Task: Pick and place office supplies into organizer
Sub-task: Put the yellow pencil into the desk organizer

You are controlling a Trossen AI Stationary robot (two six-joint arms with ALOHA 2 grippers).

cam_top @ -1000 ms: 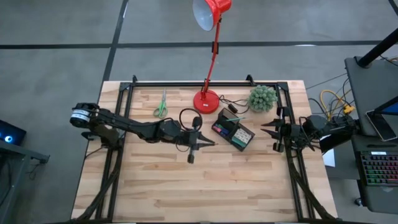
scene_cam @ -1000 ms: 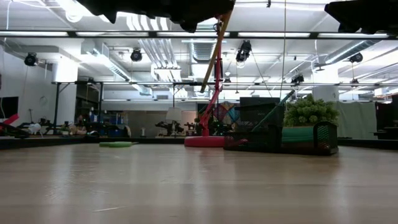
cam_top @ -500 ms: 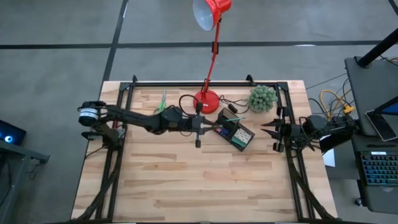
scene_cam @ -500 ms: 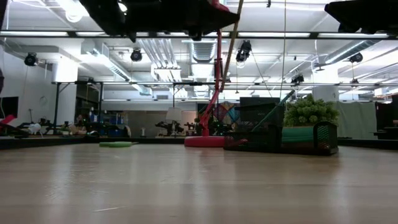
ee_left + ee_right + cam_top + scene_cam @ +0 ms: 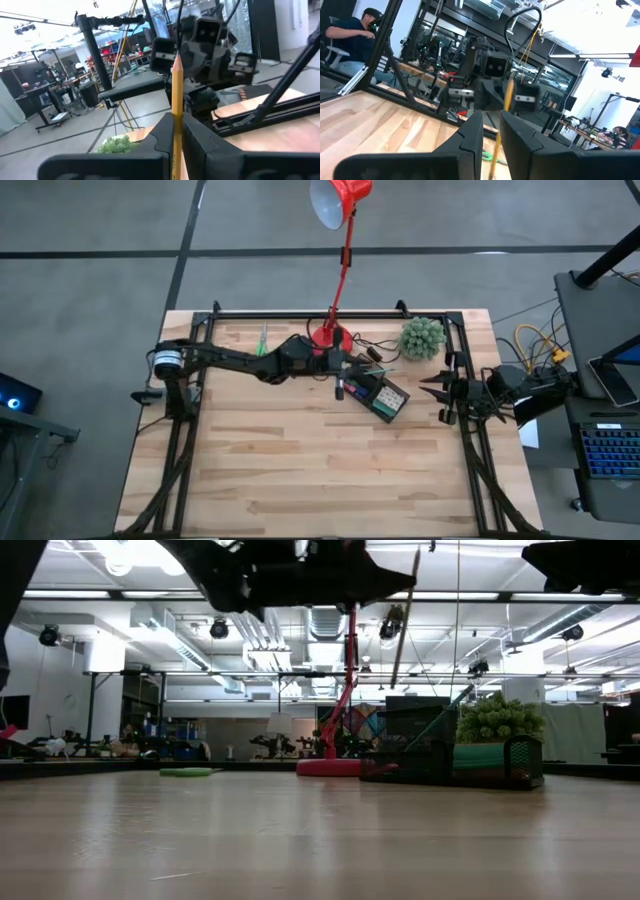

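My left gripper [image 5: 340, 380] is shut on a yellow pencil [image 5: 176, 85] above the left end of the black organizer [image 5: 380, 396]. In the low view the pencil [image 5: 404, 608] hangs slanting, high above the table. A teal pen [image 5: 376, 370] sticks up out of the organizer. Green-handled scissors [image 5: 258, 352] lie flat on the table at the far left. My right gripper [image 5: 440, 398] waits open and empty at the table's right edge. My left gripper pinches the pencil's shaft [image 5: 175, 131] between its two fingers. The fingers point out roughly level and lie across the pencil. Its sharpened tip [image 5: 176, 58] reaches out past the fingertips. The pencil is lifted clear of the table and the organizer, a little tilted.
The red lamp's round base [image 5: 332, 342] stands just beyond my left gripper, and its stem rises over the far edge. A green ball-shaped plant [image 5: 422, 338] stands at the far right, by the organizer. Black cables lie between the lamp and the organizer.
My left gripper has carried the pencil from the table's middle toward the far right, up to the organizer's left end. It has stayed shut on the pencil, which has stayed clear of the table.
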